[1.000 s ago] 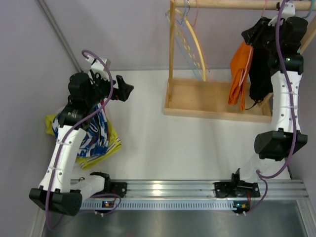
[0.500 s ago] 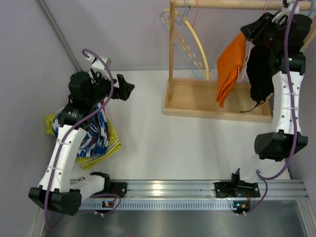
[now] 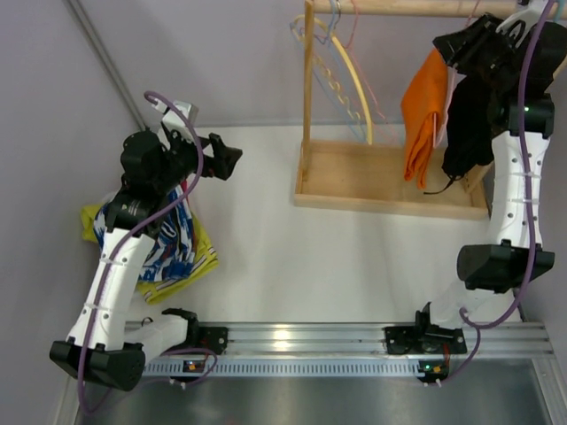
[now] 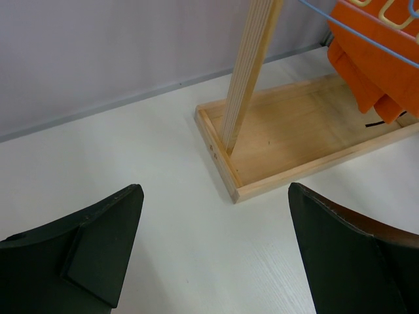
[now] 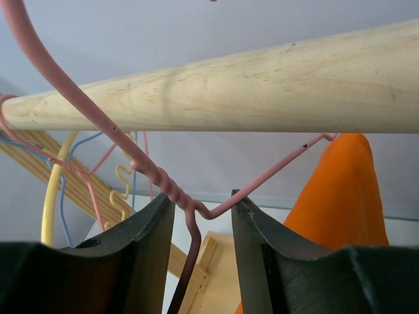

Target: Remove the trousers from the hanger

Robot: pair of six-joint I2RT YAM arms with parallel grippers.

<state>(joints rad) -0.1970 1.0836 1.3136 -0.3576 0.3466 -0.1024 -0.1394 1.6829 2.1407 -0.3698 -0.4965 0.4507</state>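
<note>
Orange trousers (image 3: pixel 423 119) hang folded from a pink wire hanger (image 5: pixel 167 186) under the wooden rod (image 5: pixel 262 85) at the rack's right end. My right gripper (image 3: pixel 462 44) is up by the rod. In the right wrist view its jaws (image 5: pixel 201 196) are shut on the hanger's twisted neck, with the trousers (image 5: pixel 340 209) to the right. My left gripper (image 3: pixel 226 159) hovers open over the white table, left of the rack; nothing lies between its fingers (image 4: pixel 105 242). The left wrist view shows the trousers (image 4: pixel 380 72) at the top right.
The wooden rack's base tray (image 3: pixel 354 181) sits at the back. Empty yellow and blue hangers (image 3: pixel 354 88) hang near its left post (image 4: pixel 252 72). A black garment (image 3: pixel 468 128) hangs beside my right arm. A pile of patterned clothes (image 3: pixel 173 248) lies under my left arm.
My right gripper has risen with the hanger. The orange trousers swung left, then back right. The left arm has barely moved.
</note>
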